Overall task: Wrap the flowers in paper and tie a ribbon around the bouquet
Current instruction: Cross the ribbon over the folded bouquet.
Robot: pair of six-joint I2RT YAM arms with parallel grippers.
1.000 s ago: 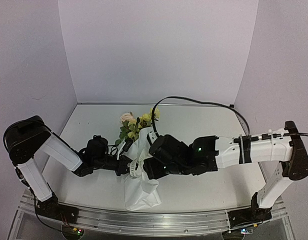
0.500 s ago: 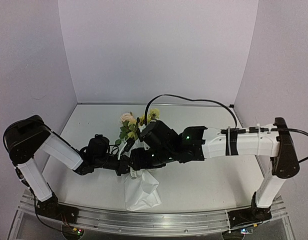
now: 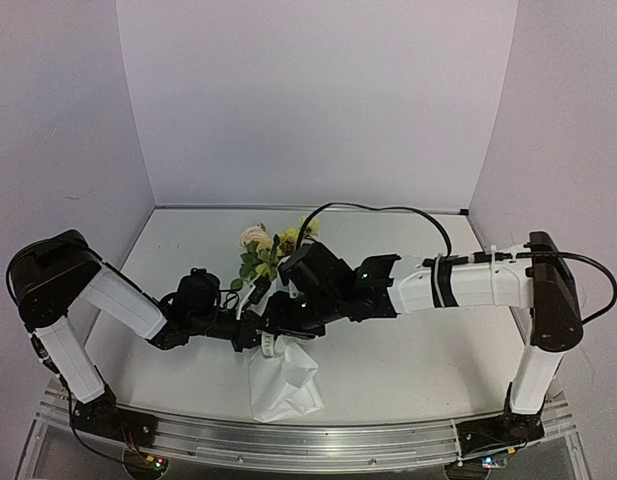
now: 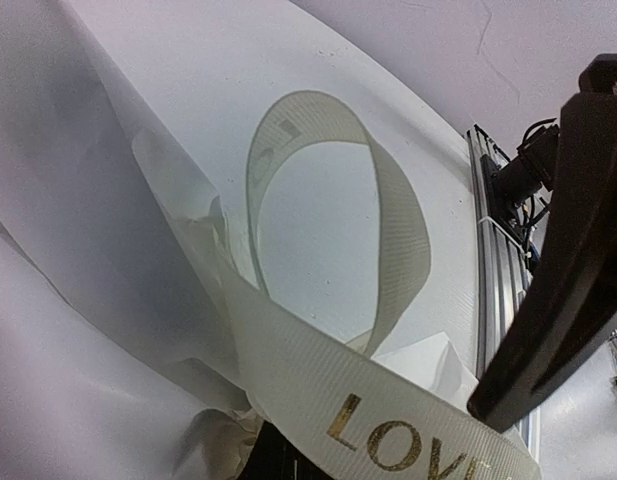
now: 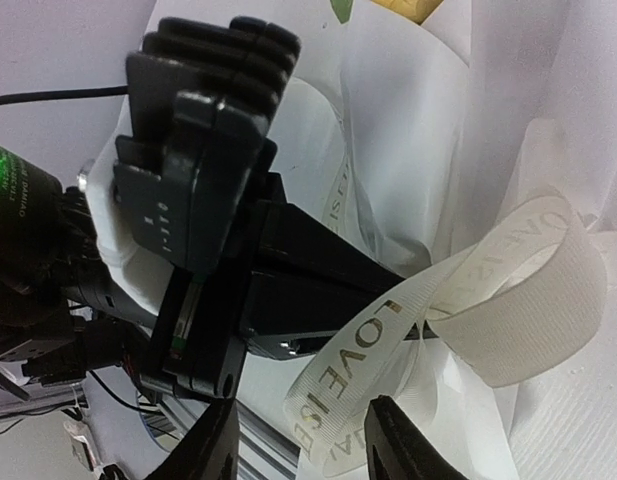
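left claw [image 3: 256, 334]: clenched at the waist of the bouquet [image 3: 278, 345], what it pinches unclear | right claw [image 5: 303, 445]: released, jaws parted with the free end of the narrow off-white ribbon [image 5: 353, 365] printed LOVE between them | yellow and pink flowers [image 3: 270, 250] stick out of the creased white paper cone [image 3: 283, 385] lying on the white tabletop [image 3: 408, 370]

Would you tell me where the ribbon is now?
In the top view the ribbon loops against the paper at mid-table, held in the left gripper, left of the right gripper.
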